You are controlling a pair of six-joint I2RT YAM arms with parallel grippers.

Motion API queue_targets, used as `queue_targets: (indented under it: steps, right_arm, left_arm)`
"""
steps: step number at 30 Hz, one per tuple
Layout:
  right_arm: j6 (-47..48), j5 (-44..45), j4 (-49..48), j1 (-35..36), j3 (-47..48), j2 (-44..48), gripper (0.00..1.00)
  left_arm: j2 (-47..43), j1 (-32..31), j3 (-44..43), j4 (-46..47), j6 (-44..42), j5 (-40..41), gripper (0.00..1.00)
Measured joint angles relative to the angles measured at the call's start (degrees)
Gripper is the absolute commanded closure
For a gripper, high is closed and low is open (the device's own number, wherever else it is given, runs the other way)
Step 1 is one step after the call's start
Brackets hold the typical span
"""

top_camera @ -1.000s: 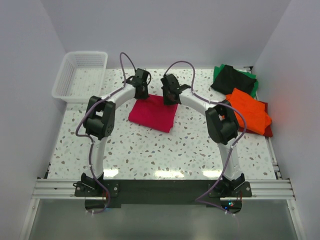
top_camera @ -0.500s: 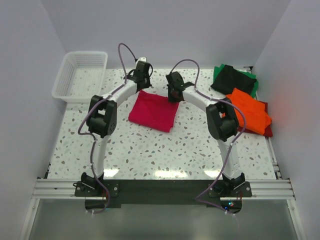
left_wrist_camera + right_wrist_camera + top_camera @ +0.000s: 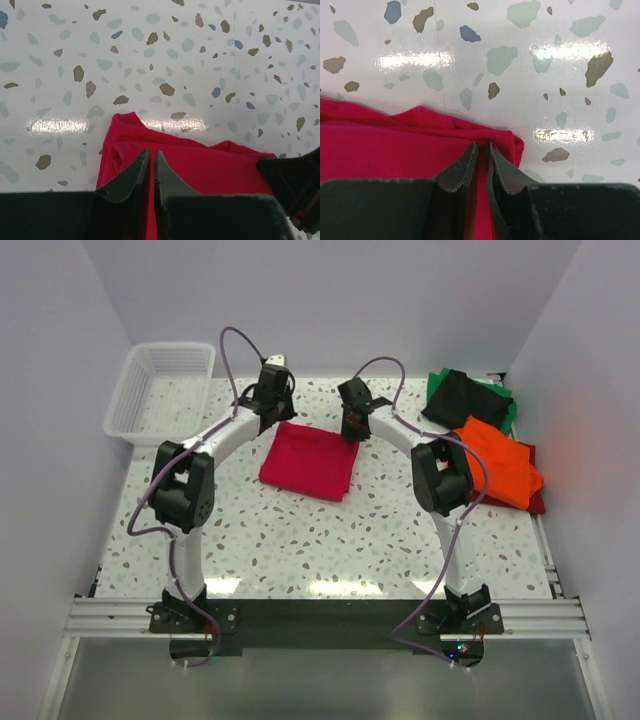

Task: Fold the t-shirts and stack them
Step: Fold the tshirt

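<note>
A crimson-pink t-shirt lies folded into a rectangle in the middle of the table. My left gripper is at its far left corner and my right gripper at its far right corner. In the left wrist view the jaws are closed above the edge of the shirt's top layer. In the right wrist view the jaws pinch the bunched far edge of the shirt. No neck label shows. An orange shirt lies on a dark red one at the right. A black shirt lies on a green one behind.
A white mesh basket stands at the far left corner. White walls close in the table on three sides. The arm bases are on the rail at the near edge.
My left gripper has risen off the shirt's far edge and my right gripper has moved right along it. The shirt's far edge now lies straighter and flatter.
</note>
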State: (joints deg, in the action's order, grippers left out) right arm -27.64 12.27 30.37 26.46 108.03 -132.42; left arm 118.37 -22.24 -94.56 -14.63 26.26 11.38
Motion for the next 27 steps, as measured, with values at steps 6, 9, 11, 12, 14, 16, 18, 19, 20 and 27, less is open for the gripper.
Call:
queue_targets:
  steps: [6,9,11,12,14,16,18,19,20,27]
  right_arm:
    - [-1.0,-0.3,0.5,-0.3,0.7,-0.4,0.84]
    - [-1.3,-0.3,0.5,-0.3,0.7,-0.4,0.85]
    - [-1.3,-0.3,0.5,-0.3,0.7,-0.4,0.85]
    - [-1.4,-0.3,0.5,-0.3,0.7,-0.4,0.85]
    - [-1.4,-0.3,0.5,-0.3,0.7,-0.4,0.85]
    - [-1.5,-0.3,0.5,-0.3,0.7,-0.4,0.85]
    - [-1.6,-0.3,0.5,-0.3,0.7,-0.4,0.85]
    - [-1.7,-0.3,0.5,-0.3,0.7,-0.4,0.85]
    - [-1.7,-0.4,0.5,-0.3,0.7,-0.4,0.85]
    - [-2.0,-1.3,0.5,-0.5,0.6,-0.4,0.86]
  left_arm:
    - [-5.4,0.0,2.9,-0.9,-0.1,-3.6,0.89]
    - [-5.3,0.0,2.9,-2.8,-0.2,-5.8,0.93]
    - [-5.1,0.0,3.0,-4.3,-0.1,-6.6,0.94]
    - [-5.0,0.0,3.1,-4.8,-0.1,-6.8,0.94]
    - [-4.7,0.0,3.5,-5.8,-0.1,-7.0,0.94]
    - [-4.1,0.0,3.5,-7.0,-0.1,-6.9,0.88]
    - [-3.4,0.0,3.5,-7.7,0.1,-6.5,0.84]
    - [-3.0,0.0,3.5,-7.9,0.1,-6.4,0.82]
    - [-2.4,0.0,3.5,-8.2,0.1,-6.1,0.8]
    - [2.0,0.0,3.5,-10.4,0.3,-4.8,0.79]
